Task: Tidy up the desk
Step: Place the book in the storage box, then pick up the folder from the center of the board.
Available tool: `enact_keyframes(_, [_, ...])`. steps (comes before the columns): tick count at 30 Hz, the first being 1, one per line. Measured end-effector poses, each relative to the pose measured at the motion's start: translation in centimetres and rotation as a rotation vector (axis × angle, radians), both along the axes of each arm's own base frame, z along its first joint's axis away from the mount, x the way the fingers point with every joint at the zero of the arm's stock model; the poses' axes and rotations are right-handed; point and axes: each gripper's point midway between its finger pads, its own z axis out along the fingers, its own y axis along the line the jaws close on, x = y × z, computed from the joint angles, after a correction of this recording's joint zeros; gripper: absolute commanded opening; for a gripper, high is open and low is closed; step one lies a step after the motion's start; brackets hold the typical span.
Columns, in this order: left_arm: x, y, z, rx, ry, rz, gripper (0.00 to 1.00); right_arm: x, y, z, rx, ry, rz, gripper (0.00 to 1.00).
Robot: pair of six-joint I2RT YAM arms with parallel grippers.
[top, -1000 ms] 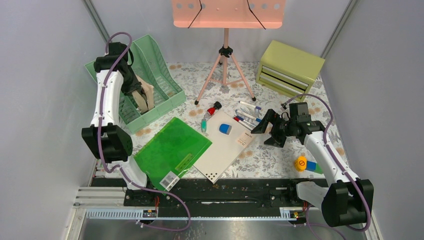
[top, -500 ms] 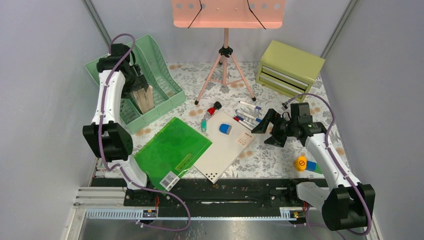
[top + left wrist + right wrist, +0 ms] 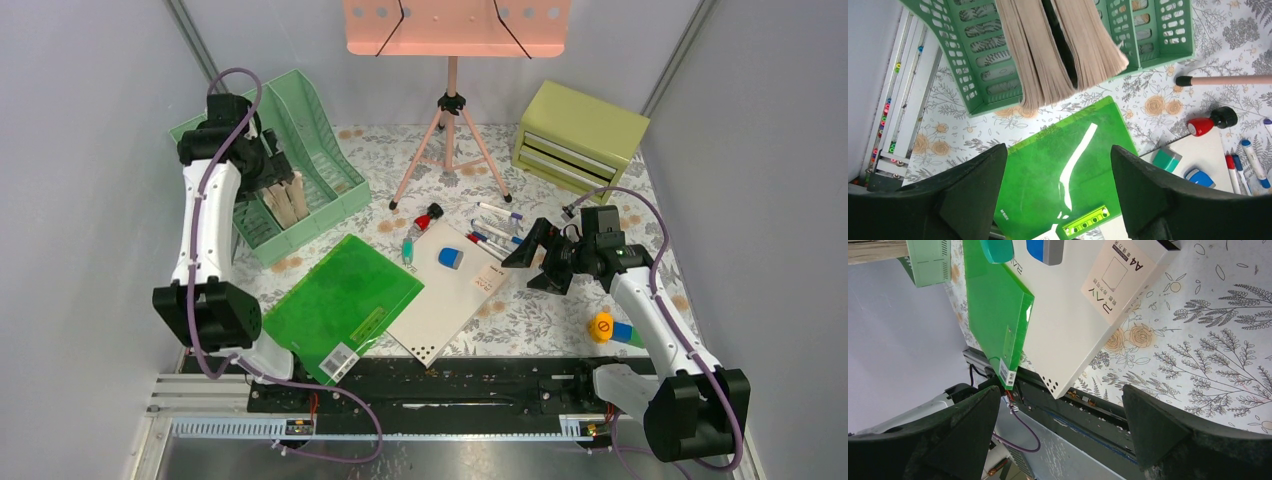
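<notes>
White-grey floral print dotted with orange flowers covers the worktop (image 3: 560, 310), which fills the floor of the cell ahead of both arm bases and lies beneath both sets of fingers.

The left fingers (image 3: 270, 168) hang over the worktop's rear-left corner, spread wide and holding nothing. They are above a green mesh file rack (image 3: 335, 160). In the left wrist view two tan-edged books (image 3: 1063, 45) stand in that rack. Below them, seen through the gap between the fingers, are a strip of printed worktop and a green folder (image 3: 1068, 165). These fingers touch neither the books nor the worktop.

The right fingers (image 3: 530, 250) are also spread wide and empty. They hang well above the right-centre of the worktop and point toward the middle, near the right edge of a flat white pad (image 3: 440, 300) with an A4 label. The right wrist view shows a black rail and the pad's corner in the gap between these fingers. They do not touch the surface.

A blue eraser (image 3: 451, 258) lies on the pad, and several markers (image 3: 495, 235) lie just beyond it. A pink tripod stand (image 3: 450, 150) and an olive drawer chest (image 3: 578, 135) stand at the back. A yellow and blue object (image 3: 605, 327) rests near the right arm.
</notes>
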Motion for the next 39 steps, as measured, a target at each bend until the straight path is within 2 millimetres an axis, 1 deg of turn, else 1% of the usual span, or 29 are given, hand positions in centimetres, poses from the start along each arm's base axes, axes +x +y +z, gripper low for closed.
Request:
enact_keyframes(5, [-2.5, -0.6, 0.4, -0.014, -0.019, -0.014, 0.76, 0.0, 0.0, 0.0, -0.001, -0.003, 0.004, 0.99])
enact_keyframes(8, [-4.2, -1.4, 0.1, -0.04, -0.03, -0.028, 0.76, 0.0, 0.0, 0.0, -0.001, -0.003, 0.005, 1.0])
enact_keyframes(11, [-5.9, -2.6, -0.4, -0.095, -0.046, -0.045, 0.76, 0.0, 0.0, 0.0, -0.001, -0.002, 0.005, 0.99])
enact_keyframes(14, [-7.5, -4.0, -1.4, -0.159, -0.05, -0.066, 0.75, 0.0, 0.0, -0.1, -0.002, 0.003, 0.006, 1.0])
enact_keyframes(17, [-9.2, -5.2, -3.1, -0.218, -0.037, -0.087, 0.75, 0.0, 0.0, -0.2, 0.0, 0.005, 0.007, 1.0])
enact_keyframes(19, [-10.9, -6.1, -5.0, -0.264, -0.002, -0.09, 0.75, -0.1, 0.1, -0.2, 0.004, 0.007, 0.01, 0.99])
enact_keyframes(21, [-12.3, -6.9, -6.5, -0.304, 0.02, -0.091, 0.75, -0.2, 0.1, -0.3, 0.007, 0.011, 0.012, 0.99])
enact_keyframes(26, [-15.3, -8.6, -9.7, -0.402, 0.048, -0.077, 0.75, -0.6, 0.2, -0.7, 0.01, 0.028, 0.015, 0.99])
enact_keyframes(28, [-16.2, -9.2, -10.7, -0.443, 0.058, -0.063, 0.75, -0.7, 0.2, -0.9, 0.01, 0.032, 0.015, 1.0])
enact_keyframes(30, [-16.9, -9.9, -11.9, -0.486, 0.074, -0.049, 0.83, -0.7, 0.2, -1.0, 0.009, 0.034, 0.017, 0.99])
enact_keyframes(34, [-18.4, -11.0, -14.4, -0.554, 0.133, -0.015, 0.87, -0.9, 0.2, -1.2, 0.013, 0.039, 0.025, 0.99])
enact_keyframes(36, [-18.9, -11.4, -15.3, -0.576, 0.157, 0.002, 0.88, -1.1, 0.2, -1.4, 0.012, 0.047, 0.025, 0.99])
enact_keyframes(39, [-19.4, -11.7, -15.8, -0.597, 0.166, 0.016, 0.91, -1.6, 0.1, -2.1, 0.01, 0.068, 0.025, 0.99])
